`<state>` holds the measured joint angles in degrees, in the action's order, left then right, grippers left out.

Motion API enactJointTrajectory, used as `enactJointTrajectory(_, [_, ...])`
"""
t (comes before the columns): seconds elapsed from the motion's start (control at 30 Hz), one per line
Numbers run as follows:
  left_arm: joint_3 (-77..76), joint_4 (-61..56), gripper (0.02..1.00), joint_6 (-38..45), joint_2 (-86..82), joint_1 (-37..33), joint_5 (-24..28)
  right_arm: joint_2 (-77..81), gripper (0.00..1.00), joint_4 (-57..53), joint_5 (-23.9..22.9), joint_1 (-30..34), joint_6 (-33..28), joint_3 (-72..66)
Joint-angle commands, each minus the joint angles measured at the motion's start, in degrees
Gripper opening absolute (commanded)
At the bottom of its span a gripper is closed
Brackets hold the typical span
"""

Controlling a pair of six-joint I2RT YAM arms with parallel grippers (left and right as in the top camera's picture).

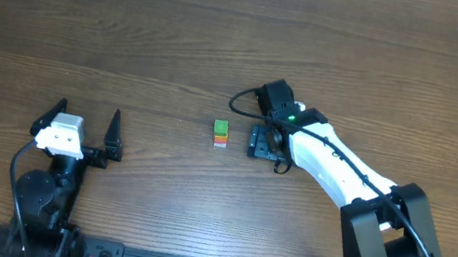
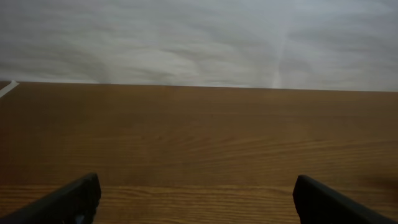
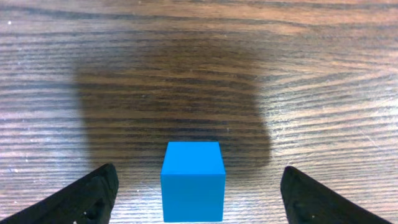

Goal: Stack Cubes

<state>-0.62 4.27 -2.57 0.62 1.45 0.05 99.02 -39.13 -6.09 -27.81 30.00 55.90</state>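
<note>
A blue cube [image 3: 193, 182] is seen resting on the wooden desk [image 1: 227, 34], near its middle. The right gripper [image 3: 198, 171] is held directly over it, with its fingers [image 3: 93, 193] spread wide apart. The cube lies between them, touched by neither finger. A dark shadow is cast on the wood just beyond the cube.

Just beside the right gripper, on its left side, a small stack is found: a green cube [image 1: 222, 127] is set on top of an orange cube [image 1: 220, 139]. The stack is not touched by either arm.

The left gripper [image 1: 88, 115] is placed well apart from the cubes, close to the desk edge where the arm bases stand and towards the left side. Its fingers [image 2: 74, 199] are held open with nothing between them, and only bare wood is faced, with a pale wall [image 2: 199, 37] behind the far edge.
</note>
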Motion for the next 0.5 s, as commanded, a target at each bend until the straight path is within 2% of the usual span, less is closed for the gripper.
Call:
enactJointTrajectory(0.03, [0.3, 0.0, 1.0, 0.9, -0.5, -0.3, 0.6, 0.7, 0.757, 0.2, 0.0, 0.5, 0.4, -0.3])
enactJointTrajectory(0.17, [0.3, 0.0, 1.0, 0.8, -0.5, -0.3, 0.6, 1.0, 0.658, 0.2, 0.0, 0.5, 0.4, -0.3])
enactJointTrajectory(0.5, [0.3, 0.0, 1.0, 0.8, -0.5, -0.3, 0.6, 1.3, 0.505, 0.2, 0.1, 0.4, 1.2, -0.3])
